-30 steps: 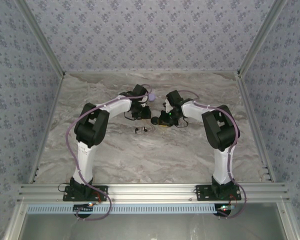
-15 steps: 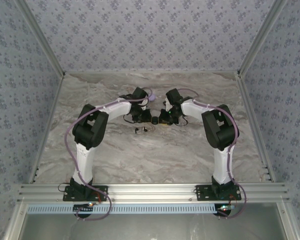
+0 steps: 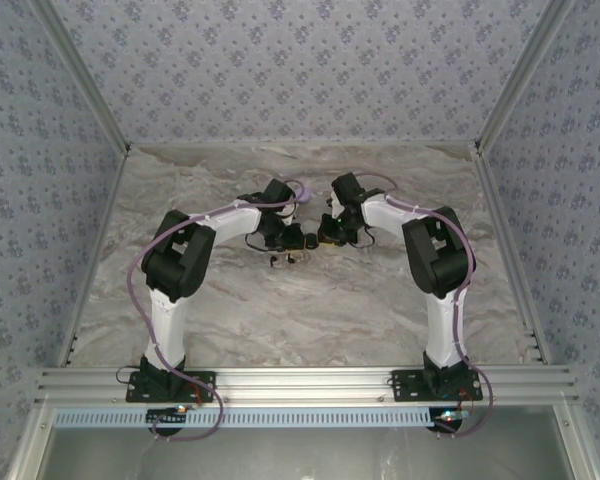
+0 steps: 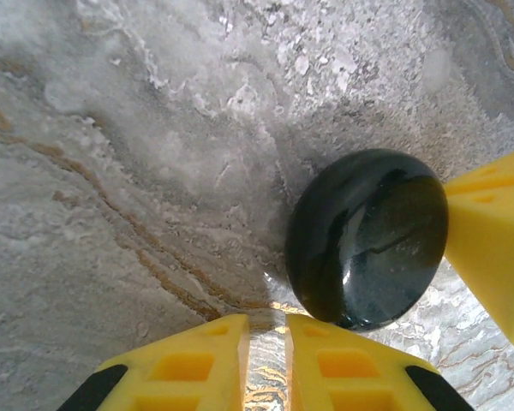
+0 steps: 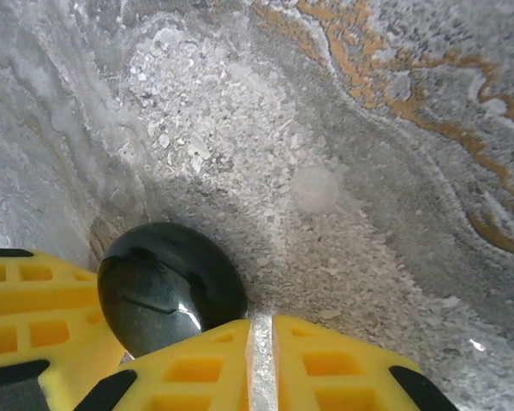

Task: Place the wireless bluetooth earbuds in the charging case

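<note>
The charging case (image 3: 309, 240) is a glossy round black puck lying closed on the marble table. In the left wrist view the case (image 4: 367, 240) sits just right of and beyond my left gripper (image 4: 265, 364), whose yellow fingers are shut with nothing between them. In the right wrist view the case (image 5: 171, 287) touches the left finger of my shut, empty right gripper (image 5: 261, 364). Seen from above, the left gripper (image 3: 291, 238) and right gripper (image 3: 326, 238) flank the case. Two tiny black earbuds (image 3: 284, 261) lie just in front of the left gripper.
The other arm's yellow finger (image 4: 497, 248) shows beyond the case in the left wrist view, and likewise a finger (image 5: 26, 312) in the right wrist view. Patterned walls and metal rails (image 3: 120, 140) bound the table. Open marble lies toward the near edge.
My left gripper has moved slightly nearer, beside the case. The right gripper has edged in from the other side. The earbuds have not moved.
</note>
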{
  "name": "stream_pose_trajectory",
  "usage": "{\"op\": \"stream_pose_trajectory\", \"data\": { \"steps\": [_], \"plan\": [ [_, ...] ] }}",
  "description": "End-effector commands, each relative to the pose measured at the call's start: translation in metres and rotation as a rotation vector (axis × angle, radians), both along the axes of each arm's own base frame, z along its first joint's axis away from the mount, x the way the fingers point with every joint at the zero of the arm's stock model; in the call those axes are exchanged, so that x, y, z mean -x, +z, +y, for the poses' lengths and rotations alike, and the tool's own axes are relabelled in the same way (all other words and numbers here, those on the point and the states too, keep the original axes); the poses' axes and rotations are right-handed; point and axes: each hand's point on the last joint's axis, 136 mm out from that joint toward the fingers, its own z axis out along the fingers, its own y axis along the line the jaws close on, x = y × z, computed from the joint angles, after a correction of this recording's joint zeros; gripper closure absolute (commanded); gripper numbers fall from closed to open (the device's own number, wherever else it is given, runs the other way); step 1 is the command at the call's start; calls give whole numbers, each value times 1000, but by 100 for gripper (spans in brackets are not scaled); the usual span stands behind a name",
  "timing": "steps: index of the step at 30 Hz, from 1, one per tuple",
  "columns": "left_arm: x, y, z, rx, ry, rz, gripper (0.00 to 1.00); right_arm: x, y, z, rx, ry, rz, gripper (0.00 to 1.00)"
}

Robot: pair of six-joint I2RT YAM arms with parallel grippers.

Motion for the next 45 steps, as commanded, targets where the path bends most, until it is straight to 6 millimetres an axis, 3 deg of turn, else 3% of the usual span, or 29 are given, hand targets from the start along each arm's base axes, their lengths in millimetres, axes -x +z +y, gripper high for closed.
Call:
{"op": "stream_pose_trajectory", "data": {
  "steps": [1, 4, 13, 20, 24, 30, 45],
  "plan": [
    [8, 13, -1, 11, -7, 1, 81, -2, -5, -5, 38, 11, 15, 85],
    [6, 15, 7, -27, 7, -14, 81, -2, -2, -12, 64, 0, 4, 84],
    [-9, 48, 19, 24, 56, -88, 71, -2, 23, -30, -8, -35, -41, 76],
    [-18, 53, 5, 196, 96, -52, 62, -4, 33, -12, -171, 9, -34, 63],
    [-20, 43, -1, 238, 124, -20, 58, -7, 29, -4, -199, 20, -13, 59],
    [-21, 28, -2, 254, 172, 10, 54, -12, 19, -1, -205, 10, 16, 64],
    [-18, 8, -6, 276, 191, 58, 53, -13, 10, 10, -232, 35, 53, 66]
  ]
}}
